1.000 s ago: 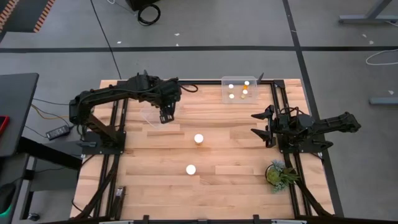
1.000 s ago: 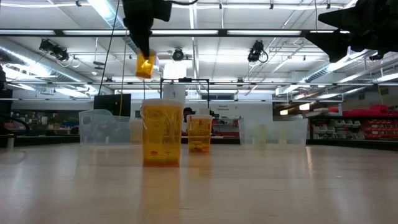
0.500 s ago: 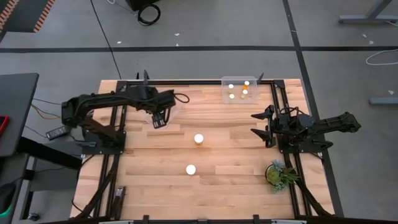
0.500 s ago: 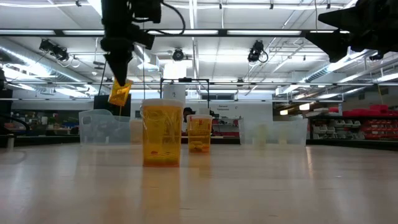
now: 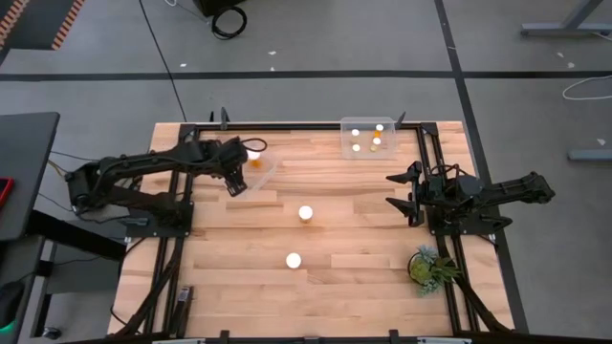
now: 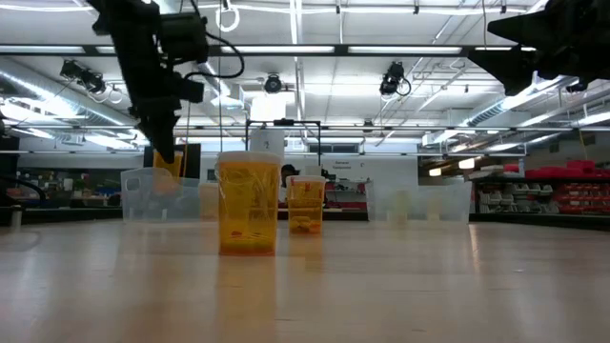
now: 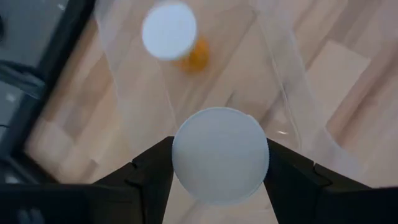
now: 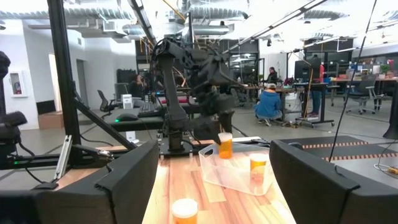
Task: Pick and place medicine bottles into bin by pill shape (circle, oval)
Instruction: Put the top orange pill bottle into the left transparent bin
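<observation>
My left gripper (image 5: 234, 182) is shut on a small orange bottle with a white cap (image 7: 221, 155), low over the clear left bin (image 5: 260, 166); it also shows in the low view (image 6: 162, 143). One bottle (image 7: 169, 31) stands inside that bin. Two more bottles (image 5: 306, 213) (image 5: 294, 259) stand upright on the table's middle. The far clear bin (image 5: 368, 125) holds several bottles. My right gripper (image 5: 407, 190) is open and empty at the table's right side. My left gripper pinches the bottle between its two fingers (image 7: 152, 177) at the white cap's sides (image 7: 181, 158). The fingers come from above, pointing down. The orange body (image 6: 170, 164) hangs below them, about upright and lifted clear, at the height of the bin's rim.
A small green potted plant (image 5: 428, 268) stands near the table's right front corner. Black frame rails run along the table's left and right sides. Bare wood lies between the two standing bottles and the bins.
My left gripper has gone toward the table's left edge and down with the bottle, from high beside the bin to low over it. The bottle stays in its fingers and hung tilted on the way.
</observation>
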